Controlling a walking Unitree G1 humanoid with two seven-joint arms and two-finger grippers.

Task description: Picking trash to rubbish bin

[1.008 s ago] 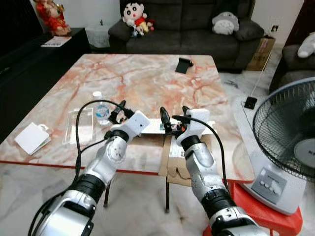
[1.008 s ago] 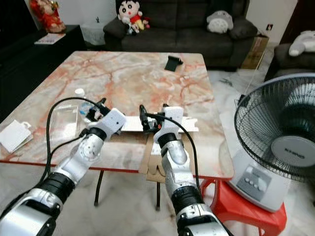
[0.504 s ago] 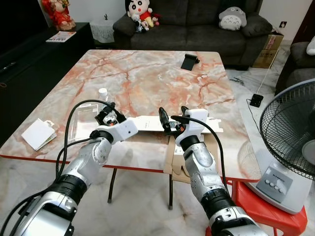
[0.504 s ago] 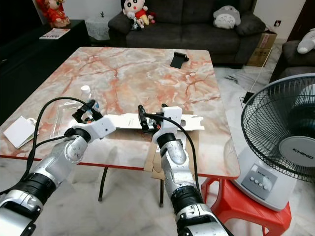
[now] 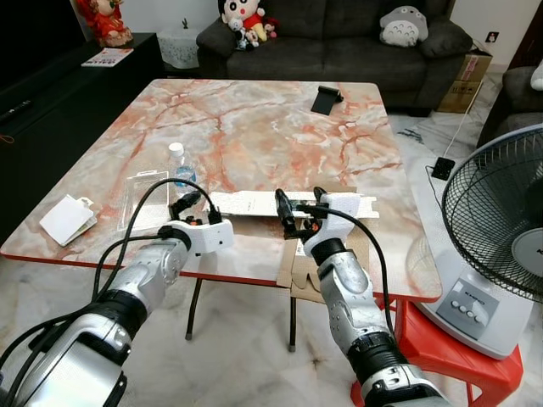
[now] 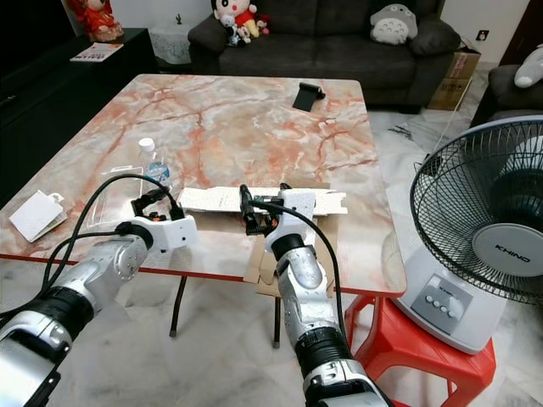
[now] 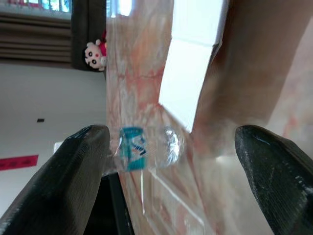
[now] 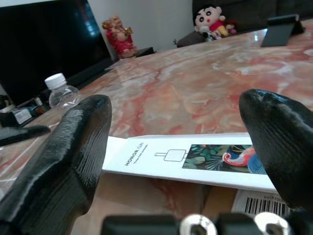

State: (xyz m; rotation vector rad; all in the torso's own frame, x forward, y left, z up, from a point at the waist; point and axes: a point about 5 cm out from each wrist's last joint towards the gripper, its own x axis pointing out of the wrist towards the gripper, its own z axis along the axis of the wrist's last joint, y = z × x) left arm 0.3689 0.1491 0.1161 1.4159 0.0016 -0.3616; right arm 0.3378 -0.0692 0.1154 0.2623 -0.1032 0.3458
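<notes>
Left eye view showed nothing gathered yet: the left gripper (image 5: 193, 206) and right gripper (image 5: 299, 203) hovered at the near edge of the marble tabletop (image 5: 254, 127), jaws spread and empty, and I could spot no rubbish bin. The trash lay untouched: a flat white carton (image 5: 293, 203) on brown cardboard (image 5: 327, 246) just beyond the right gripper. The small plastic bottle (image 5: 178, 165), just past the left gripper, looked nearly empty.
</notes>
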